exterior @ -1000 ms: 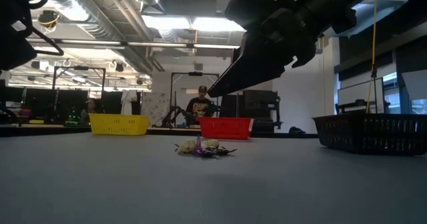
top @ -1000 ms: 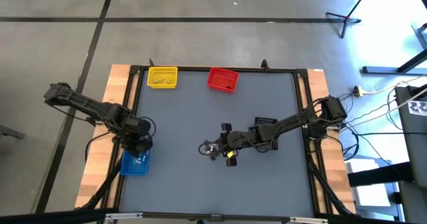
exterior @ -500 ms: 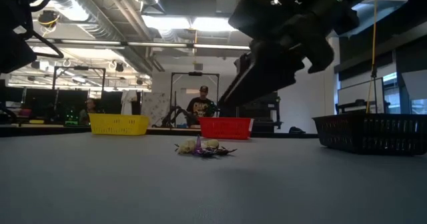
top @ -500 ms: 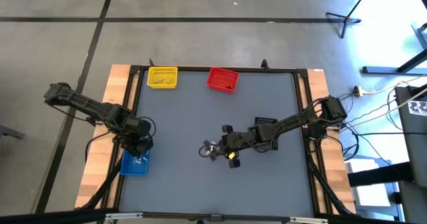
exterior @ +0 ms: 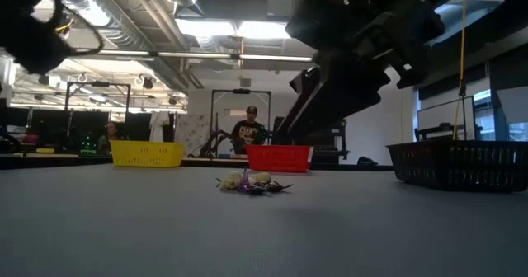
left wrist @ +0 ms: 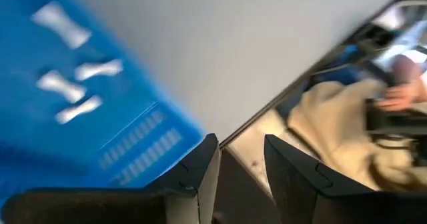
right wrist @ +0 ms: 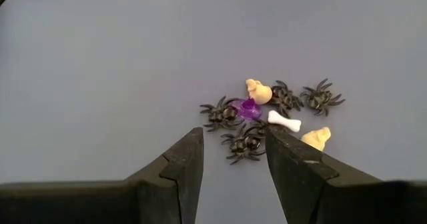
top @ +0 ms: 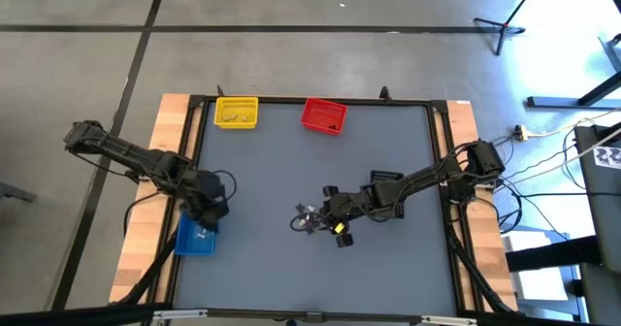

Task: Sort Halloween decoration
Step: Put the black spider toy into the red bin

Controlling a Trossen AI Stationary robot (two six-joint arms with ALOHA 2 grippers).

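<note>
1. The trinkets (right wrist: pixel 270 114) lie in one tight heap on the table (top: pixel 291 151), a little toward 5 o'clock of its middle: dark spiders, a purple piece, a white bone and two tan skulls, several touching or overlapping. In the low view the heap (exterior: pixel 252 182) sits on the grey top in front of the red bin (exterior: pixel 279 157).

2. More white bones (left wrist: pixel 67 91) already lie in the blue bin (left wrist: pixel 80 117), which sits at the table's 8 o'clock edge.

3. The right gripper (right wrist: pixel 233 159) hovers just beside the heap, on its 3 o'clock side in the high view, fingers apart and empty. The nearest spider lies just ahead of the gap. Risk: closing here could pinch two tangled pieces at once, so a wrong kind lands in a bin.

4. Risk: a finger coming down on the heap could flick the bone or a skull away across the smooth top.

5. Risk: spider legs look thin and springy, and a grip on a leg alone may slip during the carry.

6. The left gripper (left wrist: pixel 237 161) is over the blue bin's edge, fingers apart with nothing between them. Risk: a low swing could clip the bin wall and shift it.

7. The yellow bin (top: pixel 236 112) and red bin sit at 12 o'clock, well apart from the heap; a long carry gives more chance of a drop.
</note>
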